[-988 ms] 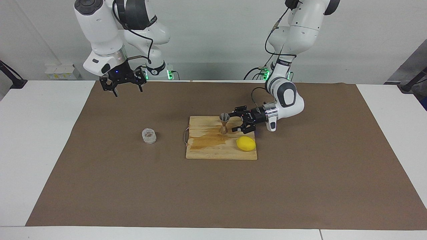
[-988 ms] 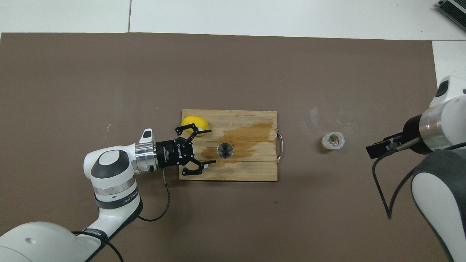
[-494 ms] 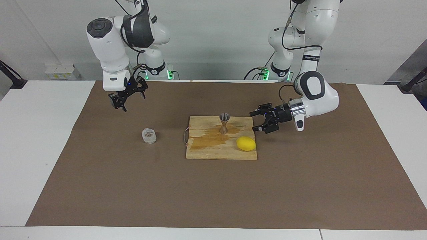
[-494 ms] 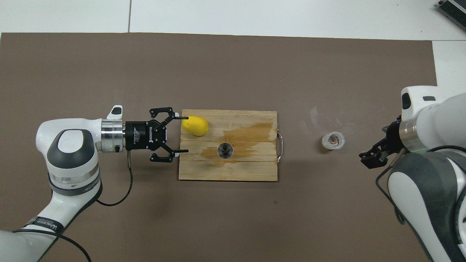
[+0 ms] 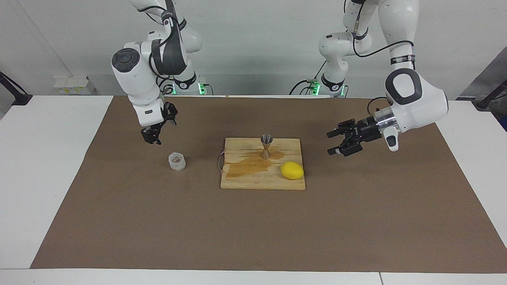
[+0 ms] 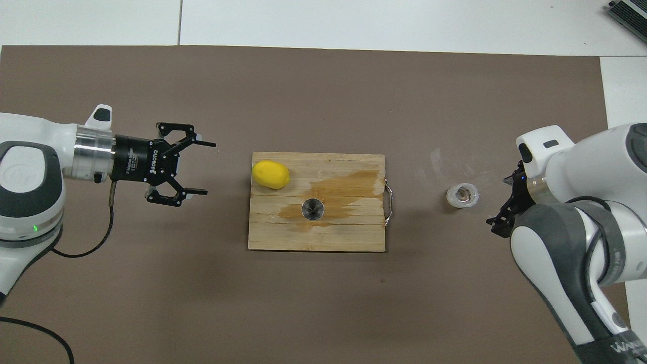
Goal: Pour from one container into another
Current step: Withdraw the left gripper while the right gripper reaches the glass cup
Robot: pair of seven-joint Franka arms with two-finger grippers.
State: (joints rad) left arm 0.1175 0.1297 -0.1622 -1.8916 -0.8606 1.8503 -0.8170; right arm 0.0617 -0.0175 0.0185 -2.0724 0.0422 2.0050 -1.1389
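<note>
left tool (image 5: 332,142) withdrawn — off board (image 5: 245,183), open

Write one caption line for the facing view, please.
Steel jigger and lemon on a stained cutting board; glass cup on the mat; both open grippers, left and right, hold nothing.

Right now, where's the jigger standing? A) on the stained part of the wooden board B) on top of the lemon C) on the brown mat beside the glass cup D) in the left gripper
A. The steel jigger stands upright on the wooden board, in the dark wet stain, nearer to the robots than the lemon; the open left gripper is off the board and holds nothing, and the glass cup sits apart on the mat.
</note>
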